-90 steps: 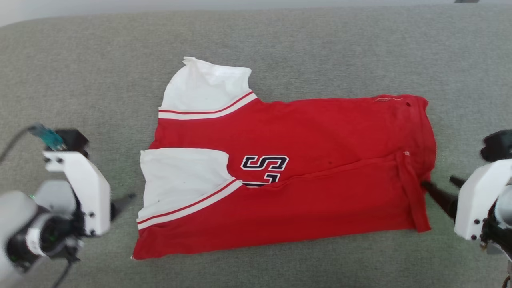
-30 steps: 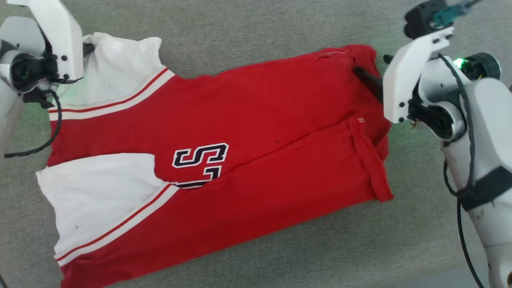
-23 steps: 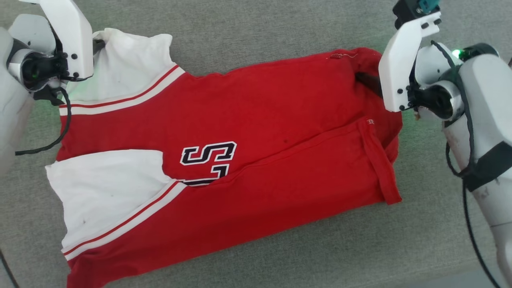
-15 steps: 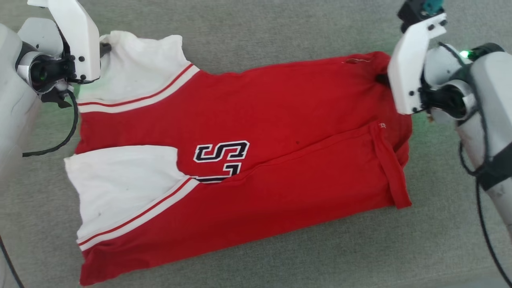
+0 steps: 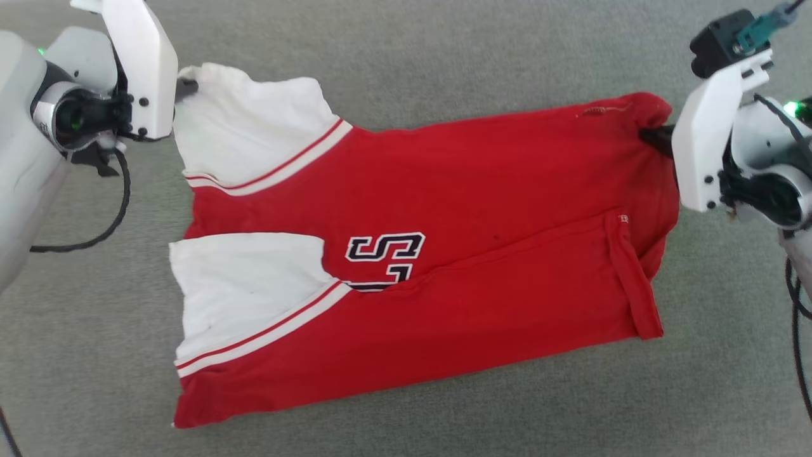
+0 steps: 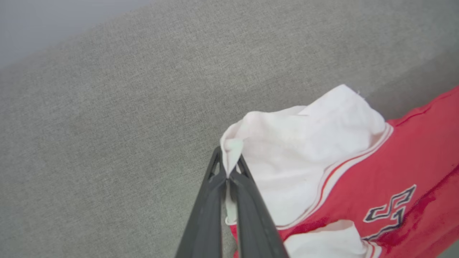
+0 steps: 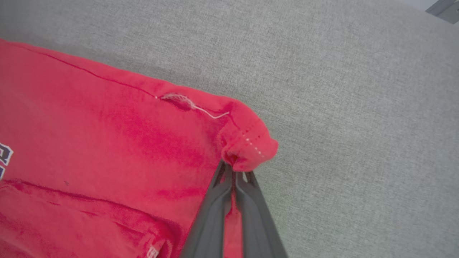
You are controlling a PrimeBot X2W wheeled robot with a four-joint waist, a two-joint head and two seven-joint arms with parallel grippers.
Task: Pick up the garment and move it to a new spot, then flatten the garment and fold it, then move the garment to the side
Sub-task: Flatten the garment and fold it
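Note:
The garment [image 5: 482, 209], a red T-shirt with white sleeves and dark lettering, lies folded lengthwise on the grey fabric surface [image 5: 444, 57]. My left gripper [image 5: 185, 89] is shut on the far white sleeve's tip [image 6: 233, 147] at the upper left. At the upper right my right gripper [image 5: 650, 136] is shut on the far red hem corner [image 7: 247, 150]. In the left wrist view the left gripper [image 6: 227, 168] pinches white cloth. In the right wrist view the right gripper [image 7: 235, 170] pinches bunched red cloth. Both held corners are lifted slightly; the near half rests flat.
Grey upholstery [image 5: 406, 419] surrounds the shirt on all sides. A black cable [image 5: 95, 235] loops below my left wrist. A paler floor strip [image 6: 53, 25] shows beyond the surface's far edge in the left wrist view.
The right gripper has closed on the red hem corner. The left has closed on the sleeve. The whole picture shifted rightward, and the far edge of the shirt now looks pulled straighter between the grippers.

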